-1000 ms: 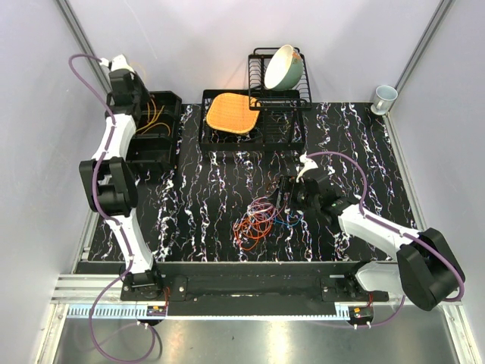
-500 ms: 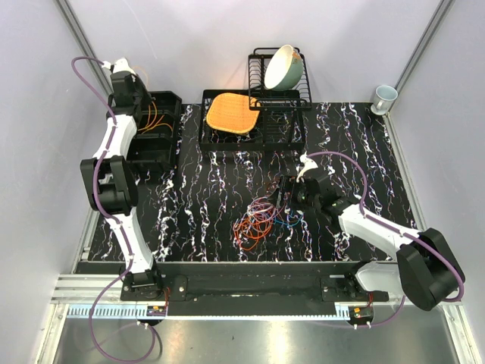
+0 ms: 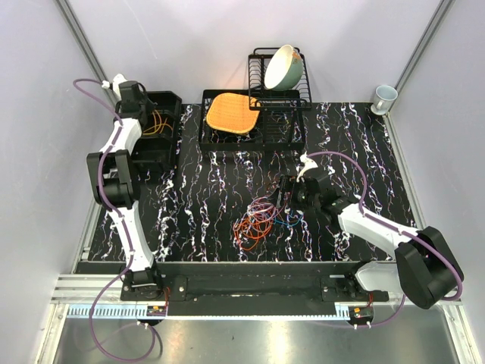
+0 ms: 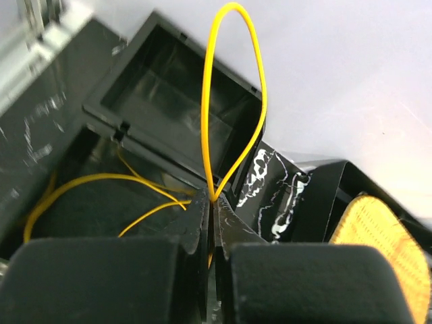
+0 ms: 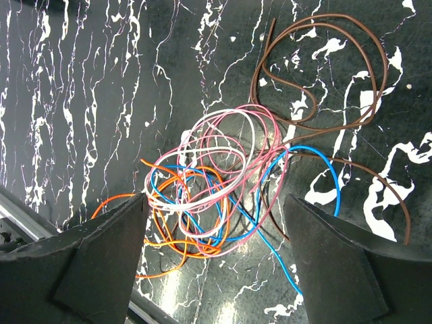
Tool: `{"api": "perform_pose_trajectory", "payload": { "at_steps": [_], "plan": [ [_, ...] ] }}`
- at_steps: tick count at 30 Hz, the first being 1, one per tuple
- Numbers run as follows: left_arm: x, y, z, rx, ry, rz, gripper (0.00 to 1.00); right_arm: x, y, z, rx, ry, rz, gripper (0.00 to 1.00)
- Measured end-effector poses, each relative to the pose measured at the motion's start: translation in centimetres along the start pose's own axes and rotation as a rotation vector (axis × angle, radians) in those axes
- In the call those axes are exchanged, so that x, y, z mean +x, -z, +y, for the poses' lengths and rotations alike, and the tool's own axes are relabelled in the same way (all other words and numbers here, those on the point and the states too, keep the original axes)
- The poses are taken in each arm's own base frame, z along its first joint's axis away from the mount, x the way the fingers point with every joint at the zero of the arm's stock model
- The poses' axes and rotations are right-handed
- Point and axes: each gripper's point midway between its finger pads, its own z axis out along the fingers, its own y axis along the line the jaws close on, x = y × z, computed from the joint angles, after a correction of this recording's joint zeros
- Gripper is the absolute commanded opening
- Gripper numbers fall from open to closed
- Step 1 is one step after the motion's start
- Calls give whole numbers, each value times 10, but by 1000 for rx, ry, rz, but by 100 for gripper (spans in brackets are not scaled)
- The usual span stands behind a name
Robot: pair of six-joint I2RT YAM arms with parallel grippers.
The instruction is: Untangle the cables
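A tangle of thin cables [image 3: 261, 220] in orange, blue, pink, white and brown lies on the dark marbled table. In the right wrist view the tangle [image 5: 216, 196] lies below my right gripper [image 5: 216, 233], which is open and empty above it. A brown cable [image 5: 324, 74] loops off to the far right. My left gripper [image 3: 144, 106] is over the black bin [image 3: 155, 125] at the back left. In the left wrist view it [image 4: 212, 202] is shut on a yellow cable [image 4: 233, 81] that loops upward. More yellow cable [image 4: 88, 185] lies in the bin.
A black dish rack [image 3: 254, 121] holds an orange woven mat [image 3: 231, 112] and a tilted cream bowl [image 3: 283, 67] at the back. A white mug [image 3: 384, 97] stands at the back right corner. Grey walls close the sides.
My left arm has moved a little to the right and nearer, with the gripper over the bin. The right arm and the tangle have barely moved.
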Motion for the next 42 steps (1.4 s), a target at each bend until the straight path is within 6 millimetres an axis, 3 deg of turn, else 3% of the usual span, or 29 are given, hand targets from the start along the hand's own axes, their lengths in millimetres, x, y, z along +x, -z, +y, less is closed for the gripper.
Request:
{"api": "perform_pose_trajectory", "payload": {
  "at_steps": [6,15,21,22,24,26,27,30,36,42],
  "plan": [
    [24,-9,15,-65,183,36,0,-1,0,-1,2,-5,-2,86],
    [50,-1,57,-300,353,89,0,-1,0,-1,2,-7,-2,86],
    [53,-13,62,-341,403,120,0,0,0,-2,-2,-9,3,86],
    [52,-16,61,-340,407,123,5,1,0,-2,-3,-9,4,86],
    [52,-23,58,-337,412,134,27,1,0,-2,-7,-10,4,86],
    [55,-24,58,-332,423,151,58,0,0,-1,-10,-10,1,86],
    [56,-23,58,-332,421,162,61,-1,0,-1,-13,-10,-1,86],
    [62,-21,57,-331,441,194,67,0,0,0,-17,-10,-1,86],
    [60,-16,51,-309,465,222,69,1,0,-3,-13,-17,0,86],
    [33,3,27,-232,458,211,72,2,1,-3,-15,-18,-3,86]
  ]
}}
